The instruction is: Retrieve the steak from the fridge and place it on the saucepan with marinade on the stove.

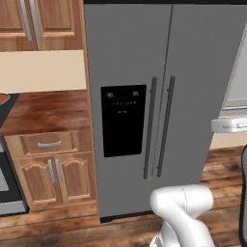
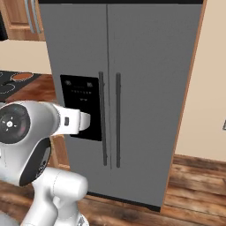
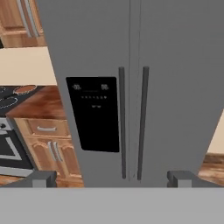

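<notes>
1. Two doors of the fridge [image 1: 140,96] stand shut at frame centre, so the steak, presumably inside, is hidden. The step in hand looks like opening a door.
2. The gripper [image 3: 111,177] faces the fridge with its fingers [image 3: 41,178] spread wide, holding nothing, apart from the handles [image 3: 132,122].
3. To do it well, the robot should probably centre one handle between the fingers, close firmly, then pull along the door's arc rather than straight back.
4. The hand view shows both handles dead ahead. The right base view shows the saucepan [image 2: 22,76] on the stove [image 2: 9,86] at middle left; the left base view catches just its edge. The marinade reads as a reddish disc.
</notes>
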